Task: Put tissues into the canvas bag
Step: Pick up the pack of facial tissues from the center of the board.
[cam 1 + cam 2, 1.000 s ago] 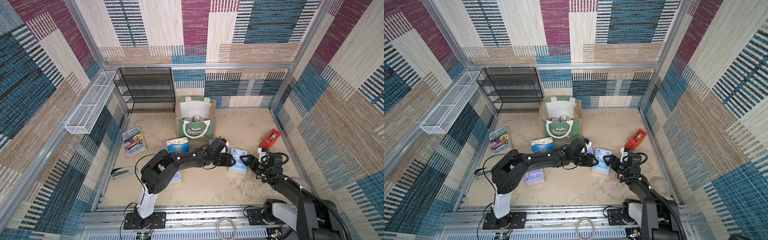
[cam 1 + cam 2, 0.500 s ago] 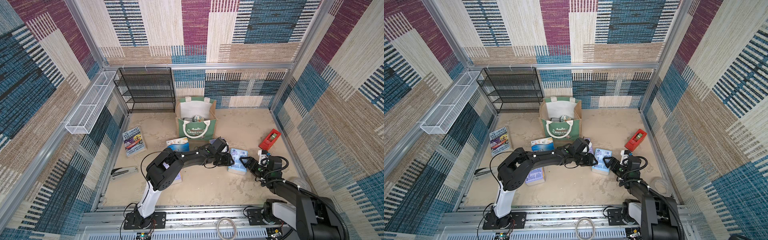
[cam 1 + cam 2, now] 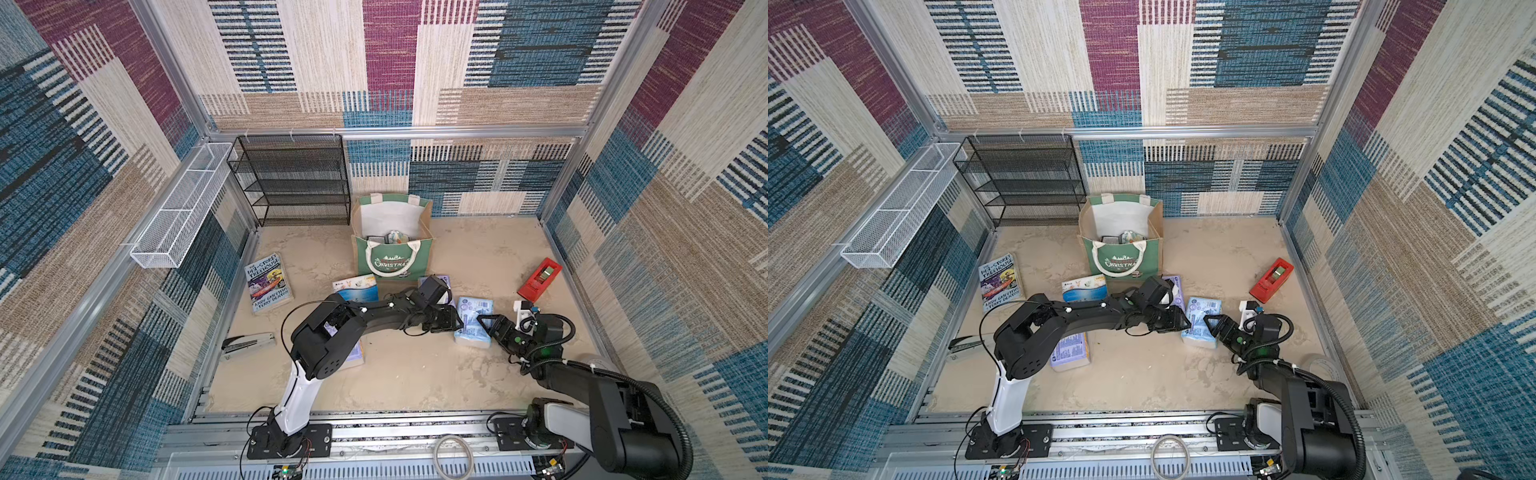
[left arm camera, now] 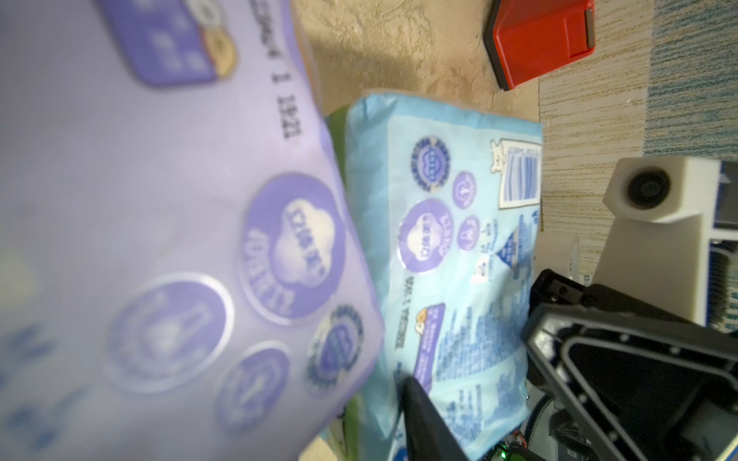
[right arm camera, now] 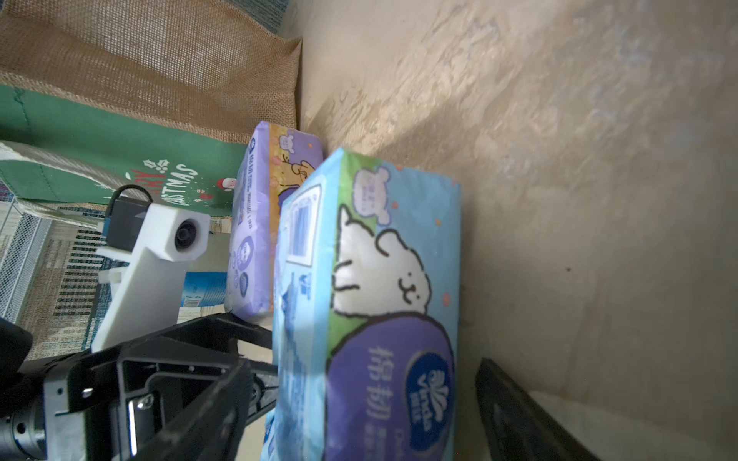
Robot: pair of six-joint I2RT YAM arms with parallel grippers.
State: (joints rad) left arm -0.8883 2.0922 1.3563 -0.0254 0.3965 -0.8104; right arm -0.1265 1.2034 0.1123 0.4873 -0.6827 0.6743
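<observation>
Right wrist view: right gripper [image 5: 363, 365] gapes wide astride the blue pack [image 5: 379, 259], on the floor near the bag [image 5: 100, 131]; left gripper [image 3: 451, 321] is at the blue pack's side (grip partly hidden). Next: squeeze, lift, bag it.

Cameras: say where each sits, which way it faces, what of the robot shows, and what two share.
Top views: high over the bases, looking down at the canvas bag; left arm and right arm whole.
Left wrist: on left arm, facing the lavender pack; own finger.
Right wrist: on right arm, facing the light blue pack; own finger.
Shared: wrist views both show the light blue pack.
</observation>
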